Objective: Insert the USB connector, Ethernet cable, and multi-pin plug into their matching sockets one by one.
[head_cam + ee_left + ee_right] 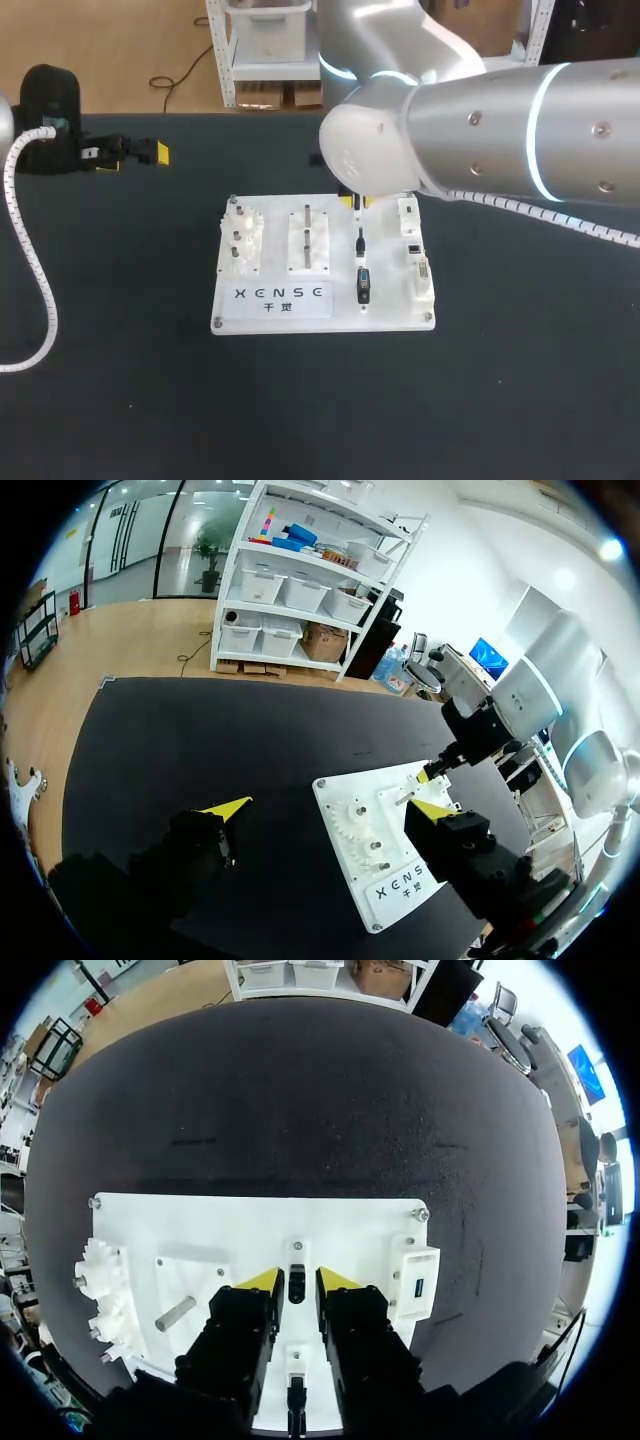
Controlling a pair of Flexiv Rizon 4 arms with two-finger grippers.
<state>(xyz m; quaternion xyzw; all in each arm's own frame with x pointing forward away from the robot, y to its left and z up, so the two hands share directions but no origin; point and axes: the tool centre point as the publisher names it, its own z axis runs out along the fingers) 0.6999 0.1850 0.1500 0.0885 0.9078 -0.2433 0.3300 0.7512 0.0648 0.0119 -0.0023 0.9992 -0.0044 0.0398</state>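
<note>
Right hand narrow astride black plug on white board, right arm hides this overhead, left hand wide

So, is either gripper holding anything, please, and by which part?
Left gripper: nothing. Right gripper straddles the black connector on the board; whether it grips cannot be told.

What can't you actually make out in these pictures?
- Head view: my right arm covers most of the right hand, so its grip is hidden.
- Right wrist view: whether that hand truly holds the small dark plug is unclear; its own bulk hides the white board along its near half.
- Head view: the sockets are too small to tell apart.
</note>
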